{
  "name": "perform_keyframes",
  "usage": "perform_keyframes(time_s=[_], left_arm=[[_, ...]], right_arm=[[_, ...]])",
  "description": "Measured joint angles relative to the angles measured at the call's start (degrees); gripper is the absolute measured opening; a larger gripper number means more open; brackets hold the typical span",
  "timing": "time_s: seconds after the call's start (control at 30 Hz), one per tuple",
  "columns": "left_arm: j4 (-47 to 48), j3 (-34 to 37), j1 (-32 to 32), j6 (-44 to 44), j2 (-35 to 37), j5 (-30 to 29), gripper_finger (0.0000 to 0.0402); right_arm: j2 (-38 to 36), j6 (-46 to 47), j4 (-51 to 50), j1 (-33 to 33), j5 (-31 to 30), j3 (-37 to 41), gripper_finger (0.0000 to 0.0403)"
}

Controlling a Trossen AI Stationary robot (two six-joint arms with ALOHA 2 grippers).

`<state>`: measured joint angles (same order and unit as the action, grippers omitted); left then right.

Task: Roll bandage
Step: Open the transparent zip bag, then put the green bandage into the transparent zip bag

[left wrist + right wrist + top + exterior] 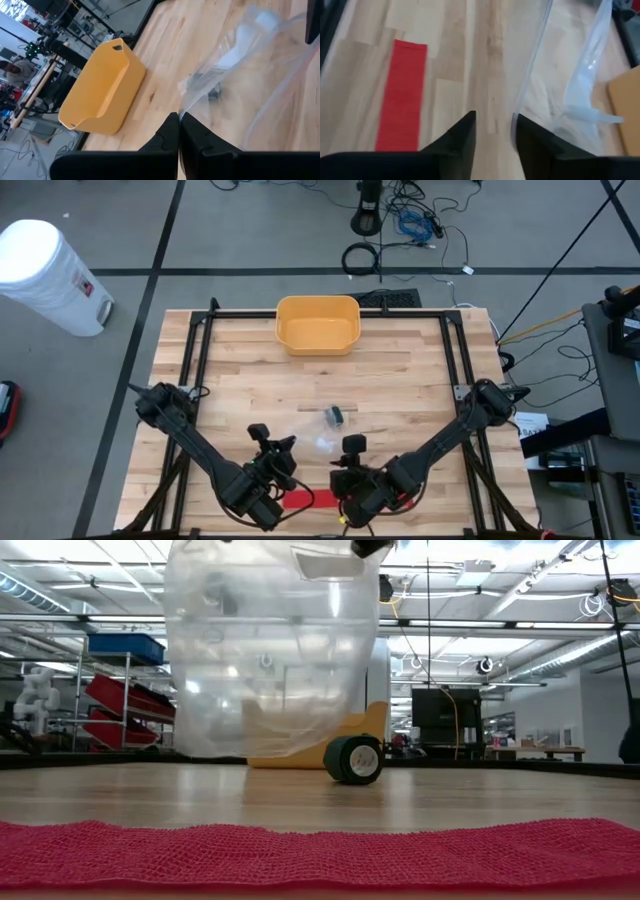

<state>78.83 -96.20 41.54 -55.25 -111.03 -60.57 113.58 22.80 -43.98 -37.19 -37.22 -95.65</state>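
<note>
Take the red bandage (299, 499) as your ref: it lies flat and unrolled on the wooden table (400, 380) at the near edge, long axis running left-right across the table, between the two wrists. In the right wrist view it shows as a straight strip (402, 95) off to one side of the fingers, not between them.

Right gripper (352, 446) sits just past the bandage toward the table centre, to the left of the strip's right end. Left gripper (268, 438) is farther out and higher up, so the right arm is clearly nearer. Both are tied up with the clear plastic bag (270, 650), which hangs above the table on the far side of the bandage, in front of the yellow bin (318, 323).

Tool state: the left gripper's fingers (167, 135) are pressed together on an edge of the bag film. The right gripper's fingers (460, 135) stand partly apart w/ bare wood in the gap; the bag edge runs beside one finger, and I can't tell if it touches. Looks like it's letting go.

A small green roll (354, 759) stands on the table under the bag, well beyond the bandage.

My read: rolling not yet begun. Next you'd need a gripper brought back over one short end of the strip, jaws across its width.
</note>
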Motion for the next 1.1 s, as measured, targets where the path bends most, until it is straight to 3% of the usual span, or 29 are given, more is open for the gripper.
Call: perform_keyframes(time_s=[0.23, 0.37, 0.53, 0.67, 0.83, 0.97, 1.1], left_arm=[[-1.3, 0.1, -0.1, 0.3, -2.2, 0.7, 0.0004], [-1.9, 0.1, -0.2, 0.2, -2.3, 1.9, 0.0004], [-1.9, 0.1, -0.2, 0.2, -2.3, 2.1, 0.0004], [-1.8, 0.1, -0.2, 0.1, -2.3, 2.1, 0.0004], [-1.5, 0.1, -0.3, 0.1, -2.3, 2.0, 0.0004], [0.4, 0.1, -1.0, -0.6, -2.3, 2.0, 0.0004], [3.9, 0.1, -2.2, -2.9, -2.3, 1.3, 0.0004]], right_arm=[[0.0, -4.3, 8.1, -1.2, 0.2, 1.9, 0.021], [-0.2, -8.6, 11.7, -1.6, 0.2, 1.9, 0.024], [-2.4, -9.9, 11.1, -2.5, -0.8, 1.8, 0.0241], [-3.9, -8.6, 6.6, -3.6, -7.7, 1.8, 0.0233], [-4.4, 0.6, -4.0, -3.4, -12.1, 2.0, 0.0233], [-4.4, 6.9, -6.0, -2.2, -12.8, 6.5, 0.0237], [-4.3, 7.7, 0.7, -1.0, -14.7, 13.8, 0.0239]])
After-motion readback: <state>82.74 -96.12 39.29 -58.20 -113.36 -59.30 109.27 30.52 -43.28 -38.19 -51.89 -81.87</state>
